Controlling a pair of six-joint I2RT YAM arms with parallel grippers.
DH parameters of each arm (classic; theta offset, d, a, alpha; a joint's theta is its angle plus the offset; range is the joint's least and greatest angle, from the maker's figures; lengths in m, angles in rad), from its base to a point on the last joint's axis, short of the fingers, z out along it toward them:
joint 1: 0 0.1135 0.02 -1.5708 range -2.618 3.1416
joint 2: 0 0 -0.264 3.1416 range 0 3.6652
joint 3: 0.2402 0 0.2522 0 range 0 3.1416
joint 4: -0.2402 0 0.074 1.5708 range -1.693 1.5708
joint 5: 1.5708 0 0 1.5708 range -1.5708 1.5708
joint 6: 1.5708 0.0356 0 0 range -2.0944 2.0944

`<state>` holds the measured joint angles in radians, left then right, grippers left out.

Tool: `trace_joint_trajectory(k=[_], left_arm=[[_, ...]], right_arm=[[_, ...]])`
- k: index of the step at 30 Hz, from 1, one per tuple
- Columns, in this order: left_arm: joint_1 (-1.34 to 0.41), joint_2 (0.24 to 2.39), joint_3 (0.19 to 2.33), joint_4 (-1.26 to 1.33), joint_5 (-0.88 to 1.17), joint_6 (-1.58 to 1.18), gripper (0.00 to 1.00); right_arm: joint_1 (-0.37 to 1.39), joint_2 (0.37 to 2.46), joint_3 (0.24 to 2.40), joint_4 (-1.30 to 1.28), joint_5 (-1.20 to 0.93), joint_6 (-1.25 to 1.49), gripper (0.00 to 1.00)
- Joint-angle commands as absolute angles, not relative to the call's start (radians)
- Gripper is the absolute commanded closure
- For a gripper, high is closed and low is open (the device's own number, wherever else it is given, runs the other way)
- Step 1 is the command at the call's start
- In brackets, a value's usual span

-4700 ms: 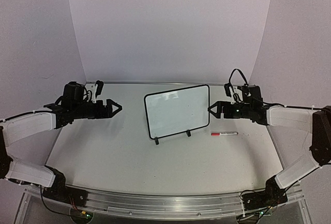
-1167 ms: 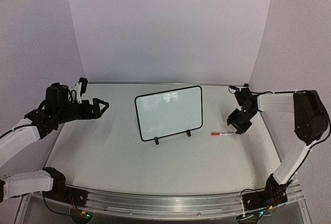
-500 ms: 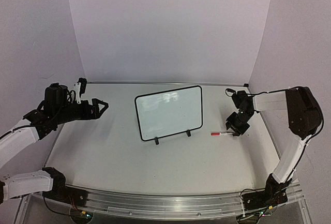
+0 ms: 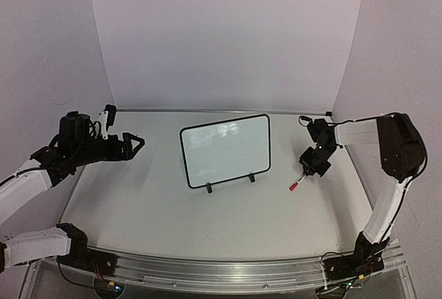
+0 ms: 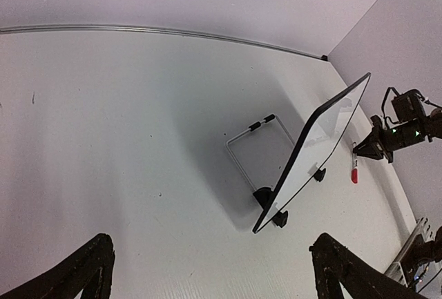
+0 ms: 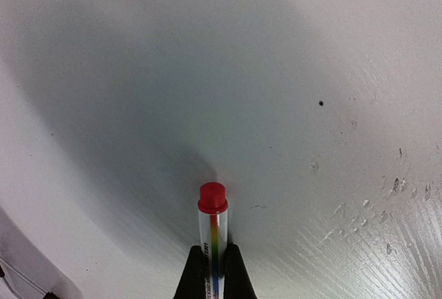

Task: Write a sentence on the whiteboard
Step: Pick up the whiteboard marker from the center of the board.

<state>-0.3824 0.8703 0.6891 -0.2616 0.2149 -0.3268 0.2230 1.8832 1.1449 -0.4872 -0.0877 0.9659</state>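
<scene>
Right arm has the marker, whiteboard standing mid-table

The whiteboard (image 4: 225,150) is upright in landscape, long axis running left-right and slightly skewed. Its face points toward the arm bases. It leans back on a wire stand (image 5: 259,140) and sits on two black clip feet (image 4: 209,188). From the left wrist view it is nearly edge-on. The right gripper (image 4: 304,172) is just right of the whiteboard, by its lower right corner, with its jaws clamped on the marker (image 4: 295,184). The marker's long axis runs diagonally and its red cap sticks out past the fingertips, pointing down toward the table (image 4: 173,223) and roughly toward the whiteboard's right foot. The left gripper (image 4: 140,141) is well left of the whiteboard and aimed at it, jaws spread wide with nothing between them.
</scene>
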Motion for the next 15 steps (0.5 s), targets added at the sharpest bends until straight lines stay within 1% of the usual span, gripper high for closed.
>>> trace_joint_trajectory(k=[1,5,9,12,15], left_arm=[[-0.379,0.844,0.718,-0.272,0.316,-0.280,0.01],[-0.382,0.846,0.770,-0.273,0.411,-0.291,0.02],[-0.402,0.859,0.845,-0.273,0.467,-0.332,0.02],[-0.438,0.882,0.900,-0.244,0.503,-0.369,0.02],[-0.498,0.916,0.934,-0.203,0.505,-0.401,0.02]], right_arm=[[0.217,1.885,1.163,-0.502,-0.098,0.960,1.00],[0.218,1.776,1.114,-0.430,-0.149,0.944,1.00],[0.227,1.600,0.997,-0.218,-0.269,0.926,1.00],[0.270,1.463,0.936,-0.078,-0.307,0.906,1.00],[0.349,1.349,0.921,-0.005,-0.282,0.857,1.00]])
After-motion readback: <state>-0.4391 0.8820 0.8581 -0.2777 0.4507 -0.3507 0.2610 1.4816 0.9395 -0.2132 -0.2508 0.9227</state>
